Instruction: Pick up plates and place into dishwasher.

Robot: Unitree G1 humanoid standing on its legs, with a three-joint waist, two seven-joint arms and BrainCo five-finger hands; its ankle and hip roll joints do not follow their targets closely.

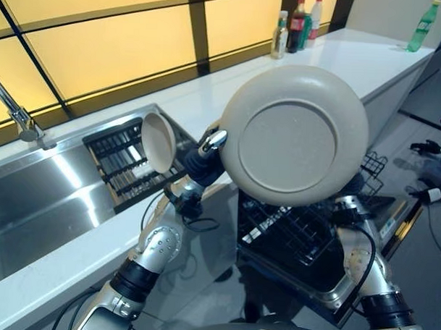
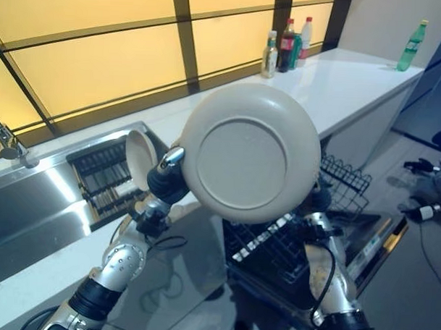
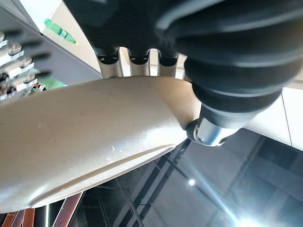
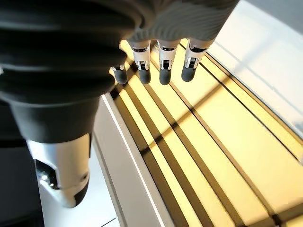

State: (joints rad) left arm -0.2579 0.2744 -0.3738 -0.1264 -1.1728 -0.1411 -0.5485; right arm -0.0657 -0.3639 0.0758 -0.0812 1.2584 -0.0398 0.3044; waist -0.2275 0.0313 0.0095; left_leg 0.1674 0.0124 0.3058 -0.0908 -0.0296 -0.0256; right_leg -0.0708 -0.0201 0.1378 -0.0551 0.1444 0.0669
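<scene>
Nearest the camera, the left hand (image 1: 200, 158) is clamped on the rim of a large round beige plate (image 1: 294, 135), its thumb and fingers pinching the edge; the plate is held up on edge, its underside to the camera, above the black wire dishwasher rack (image 1: 290, 236). The right hand (image 4: 161, 56) shows relaxed, spread fingers holding nothing. Beyond the plate, a smaller beige bowl (image 1: 157, 142) stands on edge in the dark drying rack (image 1: 119, 161) set in the white bench (image 1: 340, 57). Farther behind the plate, bottles (image 1: 298, 26) stand on the bench.
</scene>
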